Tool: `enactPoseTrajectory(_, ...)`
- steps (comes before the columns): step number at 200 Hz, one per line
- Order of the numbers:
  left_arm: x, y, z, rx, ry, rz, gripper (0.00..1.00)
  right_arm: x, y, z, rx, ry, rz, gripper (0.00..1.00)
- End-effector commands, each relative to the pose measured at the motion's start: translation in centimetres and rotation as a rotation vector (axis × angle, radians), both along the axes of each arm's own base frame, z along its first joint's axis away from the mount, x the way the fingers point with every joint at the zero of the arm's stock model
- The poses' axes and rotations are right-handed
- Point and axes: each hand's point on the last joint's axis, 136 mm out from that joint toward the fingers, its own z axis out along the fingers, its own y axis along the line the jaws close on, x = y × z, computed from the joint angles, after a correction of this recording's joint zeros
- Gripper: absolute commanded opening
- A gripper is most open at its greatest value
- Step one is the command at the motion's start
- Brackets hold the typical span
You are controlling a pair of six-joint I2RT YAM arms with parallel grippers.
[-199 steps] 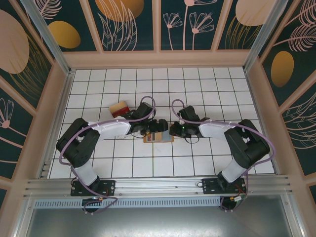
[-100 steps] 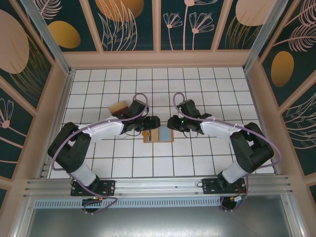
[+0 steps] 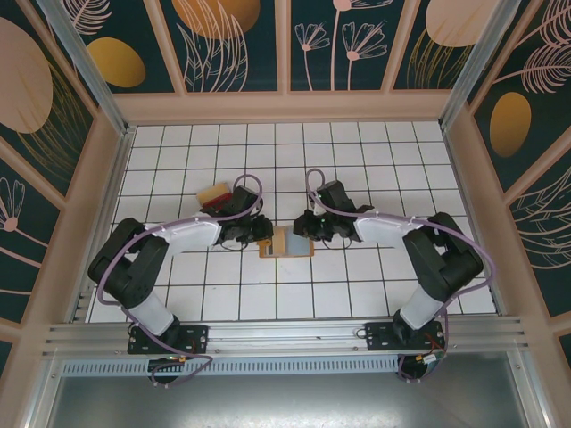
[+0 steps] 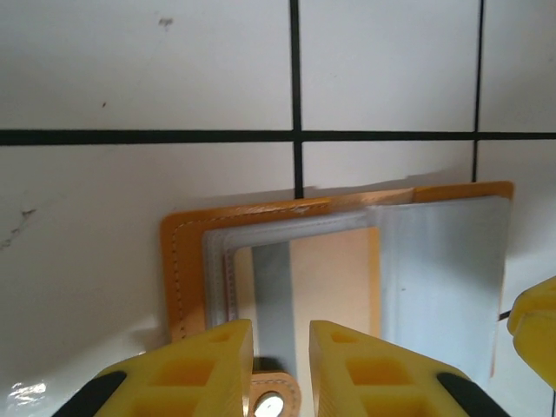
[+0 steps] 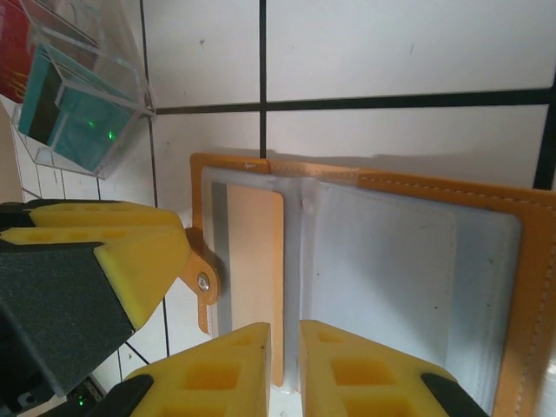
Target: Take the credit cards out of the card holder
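Both arms have shifted left, and the left gripper (image 4: 281,339) and right gripper (image 5: 285,334), narrowly gapped with grasp unclear, flank the card holder's (image 3: 299,242) pocketed tan card (image 4: 334,278), which probably needs pinching out next.

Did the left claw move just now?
Yes. From the top, the left gripper slid left: it covered the middle of the card holder before, and now sits at its left edge. The card holder stayed on the same tiles.
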Motion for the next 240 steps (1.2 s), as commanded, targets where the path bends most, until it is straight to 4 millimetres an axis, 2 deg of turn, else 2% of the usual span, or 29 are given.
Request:
enactPoseTrajectory(1,-0.5,0.0,-1.2,0.005,0.023,-0.005,0.25,0.4,1.8,1.1,0.059,-0.007,0.034,0.17)
enactPoseTrajectory(34,-0.8,-0.4,-1.7,-0.021,0.045,-0.009,0.24,0.4,2.2,0.3,0.054,0.016,0.046,0.16)
enactPoseTrajectory(118,-0.7,-1.1,-1.2,-0.061,0.05,-0.014,0.21,0.1,2.4,-1.5,0.043,0.063,0.062,0.16)
enactPoseTrajectory(208,-0.7,-1.5,-0.9,-0.081,0.052,-0.019,0.19,0.0,2.9,-2.0,0.058,0.081,0.078,0.16)
enactPoseTrajectory(213,-0.8,-1.4,-1.8,-0.067,0.071,-0.018,0.19,0.1,2.9,-2.1,0.058,0.08,0.079,0.16)
enactPoseTrajectory(240,-0.9,-1.5,-1.9,-0.074,0.076,-0.018,0.19,0.0,3.1,-2.2,0.063,0.086,0.086,0.16)
